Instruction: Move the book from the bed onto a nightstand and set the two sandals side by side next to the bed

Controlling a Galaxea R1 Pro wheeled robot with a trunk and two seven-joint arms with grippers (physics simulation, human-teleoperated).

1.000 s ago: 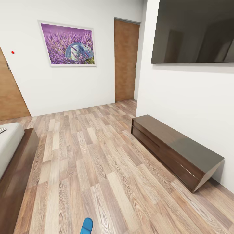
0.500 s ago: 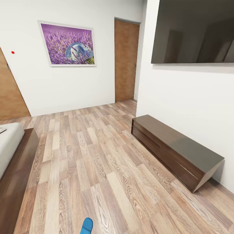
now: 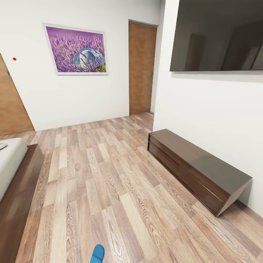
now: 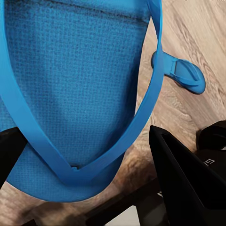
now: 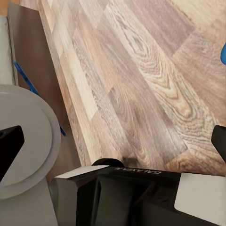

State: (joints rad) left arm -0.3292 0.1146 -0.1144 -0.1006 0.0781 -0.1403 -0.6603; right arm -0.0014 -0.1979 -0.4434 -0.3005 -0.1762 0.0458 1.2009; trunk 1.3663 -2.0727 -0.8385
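Observation:
A bright-blue sandal (image 4: 75, 80) lies close up between the black fingers (image 4: 183, 179) of my left gripper (image 4: 84, 136), which is shut on it. The second sandal (image 4: 181, 74) rests on the wood floor just beyond. In the head view a blue sandal (image 3: 97, 253) peeks in at the lower edge. The bed (image 3: 14, 171), grey mattress on a dark frame, lies at the left. A thin flat thing (image 3: 2, 146) sits on the mattress, cut off by the frame; I cannot tell if it is the book. The nightstand is out of view. My right gripper (image 5: 113, 141) is open over bare floor.
A long low dark cabinet (image 3: 197, 170) stands against the right wall under a large dark screen (image 3: 219, 34). Brown doors (image 3: 141, 67) are in the far wall, beside a purple picture (image 3: 76, 49). Wood-plank floor (image 3: 109, 168) stretches between bed and cabinet.

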